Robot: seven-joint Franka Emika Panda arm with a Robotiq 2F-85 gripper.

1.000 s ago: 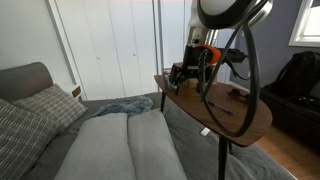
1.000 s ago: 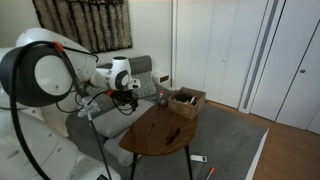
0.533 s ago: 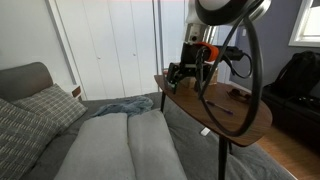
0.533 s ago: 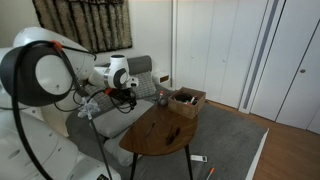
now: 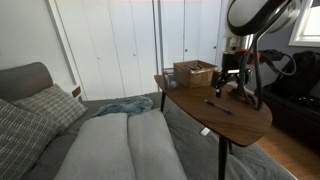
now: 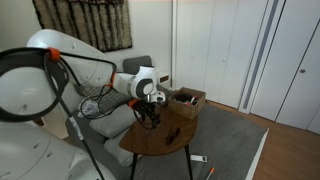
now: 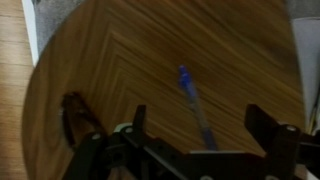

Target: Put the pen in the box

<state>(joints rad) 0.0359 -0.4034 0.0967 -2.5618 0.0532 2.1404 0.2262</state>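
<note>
The pen is a thin dark blue stick lying flat on the round wooden table. It also shows in an exterior view. My gripper is open and hangs just above the pen, with one finger on each side of its near end. The gripper also shows in both exterior views, over the middle of the table. The tan box stands at the table's far end, apart from the gripper. In that second exterior view the pen is hidden by the arm.
A small brown object lies on the table beside the gripper. A grey sofa with cushions stands next to the table. White closet doors are behind. Small items lie on the floor.
The arm has swung away from the box end of the table to the middle, above the pen. The box is now uncovered. The gripper remains open.
</note>
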